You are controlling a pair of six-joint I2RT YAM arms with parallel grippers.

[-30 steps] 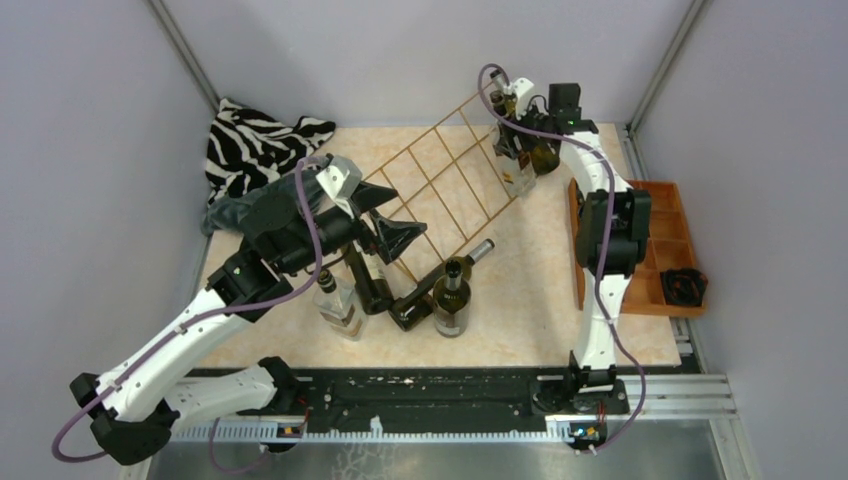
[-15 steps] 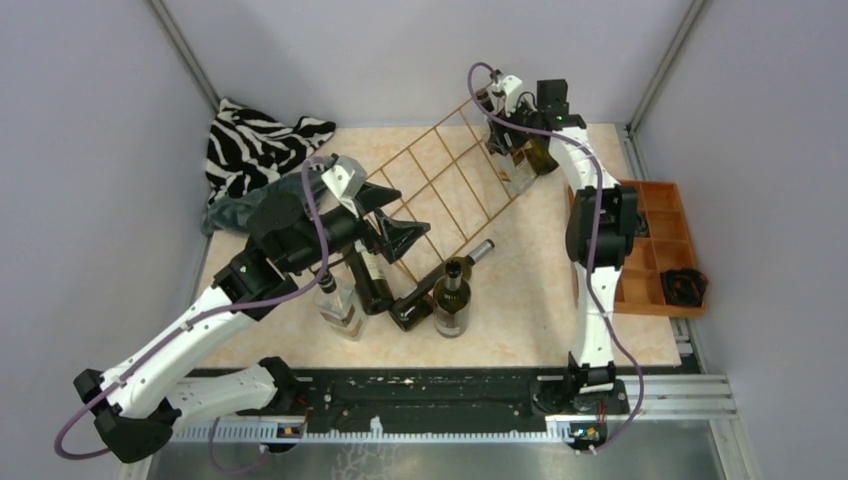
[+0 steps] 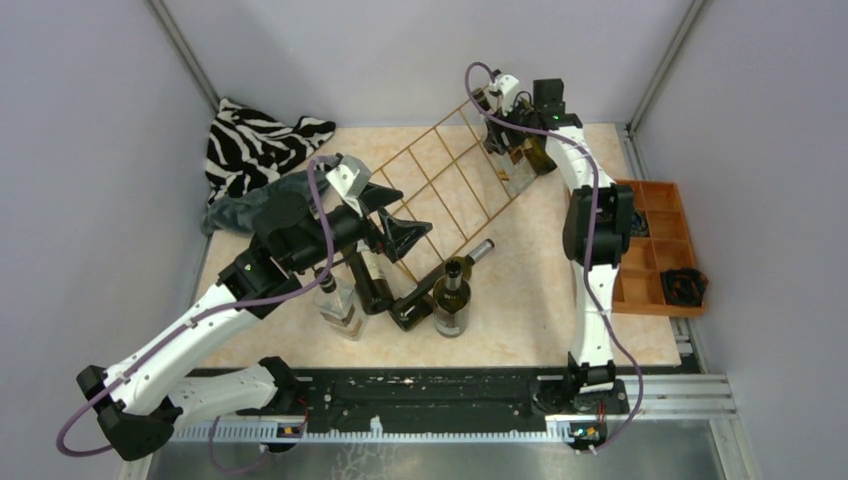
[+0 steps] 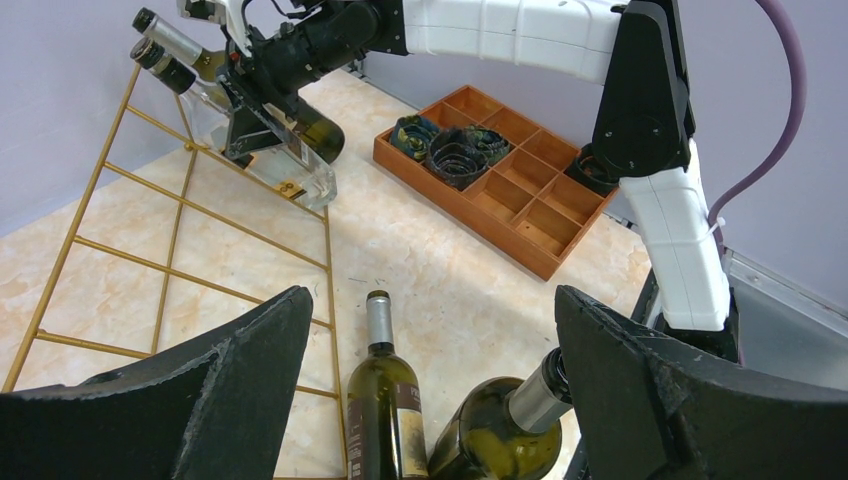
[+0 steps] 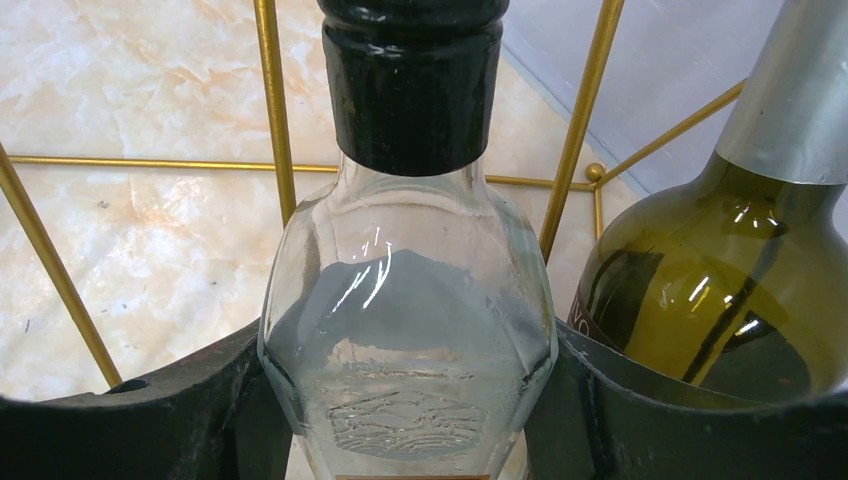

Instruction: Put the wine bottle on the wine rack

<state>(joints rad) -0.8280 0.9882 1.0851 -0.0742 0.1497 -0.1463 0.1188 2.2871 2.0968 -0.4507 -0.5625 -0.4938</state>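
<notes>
The gold wire wine rack [image 3: 440, 185] leans across the back of the table and also shows in the left wrist view [image 4: 180, 250]. My right gripper [image 3: 510, 148] is shut on a clear glass bottle [image 5: 410, 330] with a black cap, held against the rack's far right end, beside a green wine bottle [image 5: 720, 300] resting there. My left gripper [image 3: 412, 215] is open and empty, hovering over the rack's near edge. Below it lie a green wine bottle [image 4: 385, 410] and an upright green bottle [image 4: 510, 430].
A clear bottle [image 3: 338, 305] and a dark bottle [image 3: 370, 282] stand near the left arm. An orange compartment tray [image 3: 655, 250] holding dark coils sits at the right edge. A zebra-print cloth [image 3: 255, 145] lies at the back left.
My right gripper has shifted slightly left and back with the clear bottle against the rack. My left gripper has edged a little to the right, still open.
</notes>
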